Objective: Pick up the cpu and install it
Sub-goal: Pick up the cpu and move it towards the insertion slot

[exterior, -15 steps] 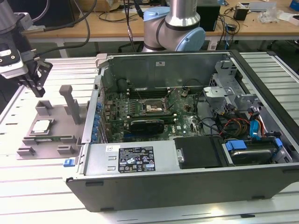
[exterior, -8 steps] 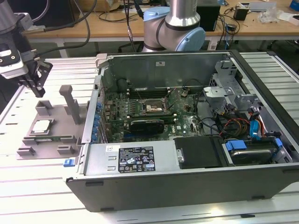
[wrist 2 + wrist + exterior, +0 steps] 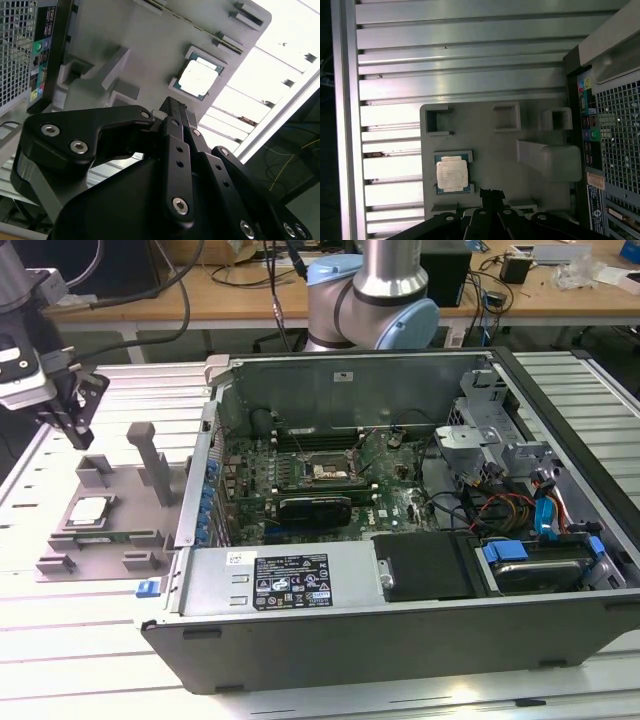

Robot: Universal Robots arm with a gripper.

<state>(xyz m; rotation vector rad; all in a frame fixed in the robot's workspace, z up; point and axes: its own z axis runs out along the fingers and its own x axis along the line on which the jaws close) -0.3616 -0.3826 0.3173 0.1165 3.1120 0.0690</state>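
**Gripper over the tray, cpu not yet lifted**
Exterior view: my gripper (image 3: pixel 72 425) hangs above the grey tray (image 3: pixel 52 565) at the exterior view's left, with the cpu (image 3: pixel 90 510) seated in its recess. Second wrist view: the jaws look closed and empty. First wrist view: the chip lies beside the fingertips, so I'd centre squarely before gripping its edges.

The table (image 3: pixel 60 640), a ribbed silver metal surface, carries a grey plastic tray (image 3: pixel 95 472) lying flat just below the fingers (image 3: pixel 74 426). An open computer case (image 3: pixel 400 620) stands beside the tray, farther from them.
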